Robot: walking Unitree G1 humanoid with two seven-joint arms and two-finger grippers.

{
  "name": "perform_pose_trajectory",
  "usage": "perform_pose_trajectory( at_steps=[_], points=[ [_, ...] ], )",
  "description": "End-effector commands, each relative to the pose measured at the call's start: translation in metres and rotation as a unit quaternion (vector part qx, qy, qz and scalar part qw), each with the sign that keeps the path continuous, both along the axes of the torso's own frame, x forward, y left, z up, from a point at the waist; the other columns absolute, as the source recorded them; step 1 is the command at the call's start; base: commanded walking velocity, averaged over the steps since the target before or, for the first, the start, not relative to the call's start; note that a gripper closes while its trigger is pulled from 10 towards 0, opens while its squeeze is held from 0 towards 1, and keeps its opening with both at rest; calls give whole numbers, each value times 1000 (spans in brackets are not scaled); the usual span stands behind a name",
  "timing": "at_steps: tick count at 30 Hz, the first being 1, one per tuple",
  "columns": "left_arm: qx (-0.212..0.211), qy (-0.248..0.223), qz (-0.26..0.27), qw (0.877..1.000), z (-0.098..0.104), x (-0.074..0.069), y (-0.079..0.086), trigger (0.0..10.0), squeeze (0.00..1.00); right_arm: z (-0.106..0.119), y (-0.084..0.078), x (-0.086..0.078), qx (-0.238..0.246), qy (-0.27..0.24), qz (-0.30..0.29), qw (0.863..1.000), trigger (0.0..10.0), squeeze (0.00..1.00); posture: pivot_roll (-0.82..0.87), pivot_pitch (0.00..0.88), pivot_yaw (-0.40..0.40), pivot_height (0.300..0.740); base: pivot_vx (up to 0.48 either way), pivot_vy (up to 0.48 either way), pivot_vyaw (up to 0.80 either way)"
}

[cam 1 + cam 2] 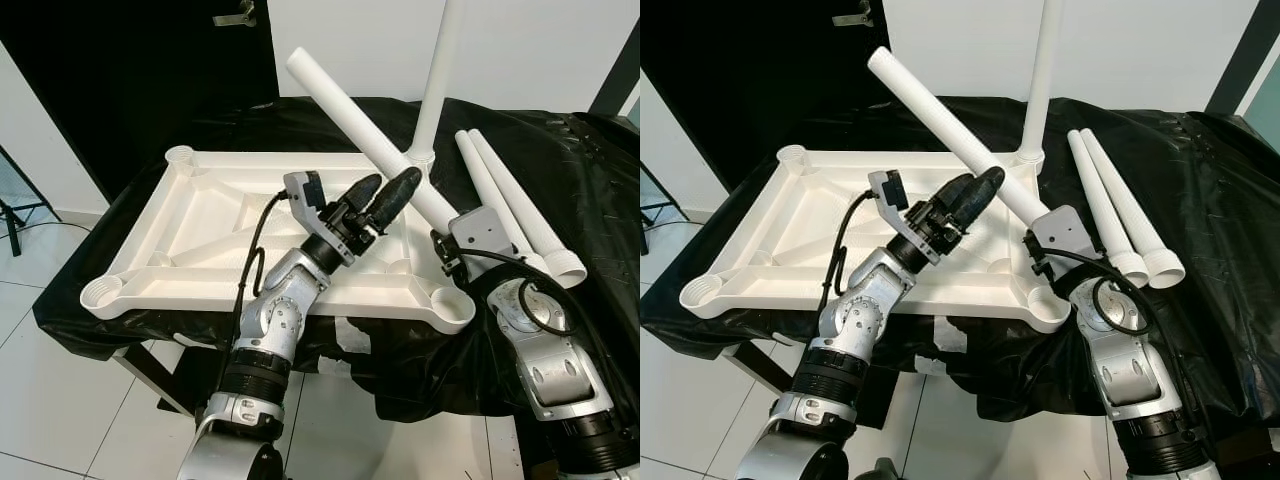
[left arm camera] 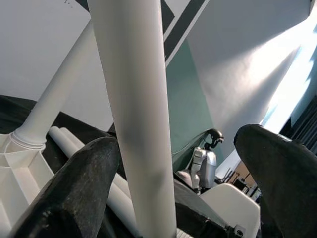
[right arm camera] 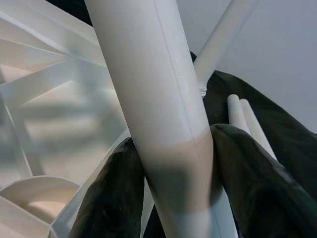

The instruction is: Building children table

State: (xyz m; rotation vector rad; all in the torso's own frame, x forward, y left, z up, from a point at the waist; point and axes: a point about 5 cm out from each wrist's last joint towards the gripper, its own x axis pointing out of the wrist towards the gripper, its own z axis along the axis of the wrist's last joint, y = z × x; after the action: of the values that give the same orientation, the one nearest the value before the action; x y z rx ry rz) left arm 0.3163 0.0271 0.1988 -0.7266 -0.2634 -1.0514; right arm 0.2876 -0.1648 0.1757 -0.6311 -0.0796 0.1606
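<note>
The right gripper (image 3: 171,198) clamps its black fingers (image 3: 252,188) on a long white plastic tube leg (image 1: 365,130), slanting toward 11 o'clock above the upturned white plastic tabletop (image 1: 200,225). The left gripper (image 1: 385,195), fingers spread, straddles that leg without touching. Another leg (image 1: 440,70) stands upright in the far corner socket; two spare legs (image 1: 520,215) lie at 2 o'clock on black cloth (image 1: 590,180).

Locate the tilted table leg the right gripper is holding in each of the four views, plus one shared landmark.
Left eye view: tilted leg slants from upper centre down to the right gripper.
Right eye view: same slant, centre.
Left wrist view: thick tube between the left gripper's fingers, untouched.
Right wrist view: clamped between the fingers.
Shared landmark: the upright leg in the tabletop's corner socket.
</note>
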Motion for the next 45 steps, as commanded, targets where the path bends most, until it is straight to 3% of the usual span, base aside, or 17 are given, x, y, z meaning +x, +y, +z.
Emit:
perform_pose_trajectory(
  at_steps=[1,14,16,19,20,22,27,36,41,45],
  points=[
    [-2,-6,-6,1000,3,0,-8,10000,0,5,1,1,-5,-13,4,1000,10000,0,104,0,31,740,0,0,0],
    [30,-11,-18,999,-6,-6,-14,10000,0,-5,-3,-1,13,4,-11,1000,10000,0,103,0,41,740,0,0,0],
    [28,-33,-99,994,-6,-23,-11,10000,0,-6,-5,0,28,6,-20,999,10000,0,104,0,42,740,0,0,0],
    [23,-42,-144,988,-6,-33,-9,10000,0,-6,-6,1,38,8,-25,999,10000,0,104,0,42,740,0,0,0],
    [25,-54,-186,981,-8,-43,-6,10000,0,-5,-8,2,51,10,-32,998,10000,0,108,0,43,740,0,0,0],
    [44,-65,-217,973,-14,-54,0,10000,0,-4,-12,4,67,10,-43,997,10000,0,113,0,42,740,0,0,0],
    [51,-66,-223,971,-17,-57,3,10000,0,-3,-13,6,79,11,-50,996,10000,0,115,0,41,740,0,0,0],
    [97,-46,-164,981,-33,-47,7,10000,0,0,-7,8,94,4,-40,995,10000,0,122,0,36,740,0,0,0],
    [94,-45,-175,979,-30,-54,13,10000,0,4,6,6,111,-1,-1,994,10000,0,124,0,35,740,0,0,0],
    [104,-51,-171,978,-33,-55,13,10000,0,3,5,6,110,0,-2,994,10000,0,125,0,33,740,0,0,0]
  ],
)
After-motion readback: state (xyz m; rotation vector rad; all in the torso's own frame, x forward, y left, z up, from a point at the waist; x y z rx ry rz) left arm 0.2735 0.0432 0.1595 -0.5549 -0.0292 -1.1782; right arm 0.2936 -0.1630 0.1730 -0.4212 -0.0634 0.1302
